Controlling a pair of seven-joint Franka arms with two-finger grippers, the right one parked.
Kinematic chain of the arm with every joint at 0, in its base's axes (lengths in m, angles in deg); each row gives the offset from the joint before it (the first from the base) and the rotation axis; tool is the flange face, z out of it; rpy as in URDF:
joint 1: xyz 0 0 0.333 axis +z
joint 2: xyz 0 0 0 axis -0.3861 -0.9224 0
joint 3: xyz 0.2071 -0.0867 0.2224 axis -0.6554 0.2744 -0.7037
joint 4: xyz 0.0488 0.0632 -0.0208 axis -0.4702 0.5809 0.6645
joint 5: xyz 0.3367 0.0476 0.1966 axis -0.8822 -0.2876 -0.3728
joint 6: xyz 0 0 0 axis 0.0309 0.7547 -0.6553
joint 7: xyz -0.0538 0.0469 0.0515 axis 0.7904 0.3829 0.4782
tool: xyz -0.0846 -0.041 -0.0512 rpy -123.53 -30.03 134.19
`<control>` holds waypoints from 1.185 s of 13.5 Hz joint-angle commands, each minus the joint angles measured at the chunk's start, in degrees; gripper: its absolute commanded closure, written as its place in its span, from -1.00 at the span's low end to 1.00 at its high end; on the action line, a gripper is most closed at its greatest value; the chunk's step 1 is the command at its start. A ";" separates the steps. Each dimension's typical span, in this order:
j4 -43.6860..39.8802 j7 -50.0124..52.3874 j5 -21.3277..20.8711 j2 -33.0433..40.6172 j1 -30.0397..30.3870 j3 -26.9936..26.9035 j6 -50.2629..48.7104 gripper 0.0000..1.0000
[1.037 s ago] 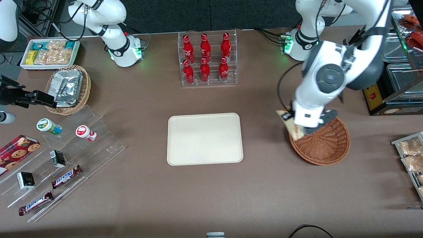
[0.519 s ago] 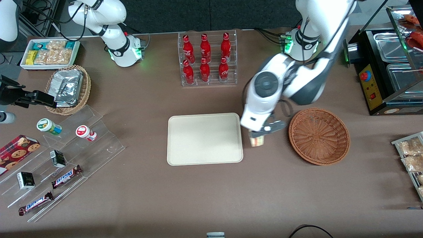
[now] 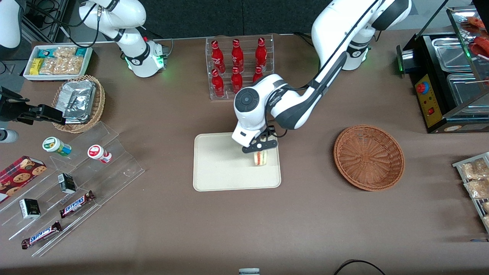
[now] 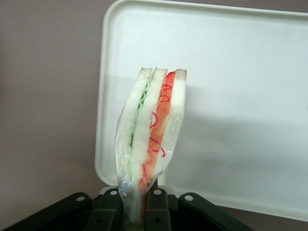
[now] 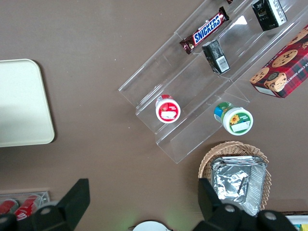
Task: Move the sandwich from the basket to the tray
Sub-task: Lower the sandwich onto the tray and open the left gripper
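— Where is the gripper (image 3: 260,150) sitting right now?

— It is hanging over the tray (image 3: 217,168), above the part of the tray nearest the basket (image 3: 369,157). The left arm is reaching across from its base to get there.

— And is it holding anything?

— Yes, it is gripping the sandwich (image 3: 260,158). In the wrist view the two fingers (image 4: 156,208) are pinching the wrapped end of the sandwich (image 4: 150,144), and the wedge is sticking out from them with its cut edge facing the camera, green filling in one layer and red-pink in the other. A clear film is wrapping it.

— Is the sandwich touching the tray?

— I cannot tell. From the front it is showing against the tray, just below the gripper; from the wrist the tray (image 4: 250,86) is filling the background, with the sandwich throwing a shadow on it.

— What about the basket?

— It is sitting well apart from the tray, toward the working arm's end of the table, with nothing showing inside it.

— Anything else nearby?

— A clear rack of red bottles (image 3: 238,67) is standing farther from the front camera than the tray.
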 commanded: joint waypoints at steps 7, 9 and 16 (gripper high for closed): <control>-4.27 2.04 -3.21 -6.09 -1.99 -0.67 4.50 1.00; -4.37 2.05 -3.22 -6.54 -1.99 -0.67 4.50 1.00; -5.77 1.51 -3.13 -5.40 -1.29 -0.67 5.03 -0.98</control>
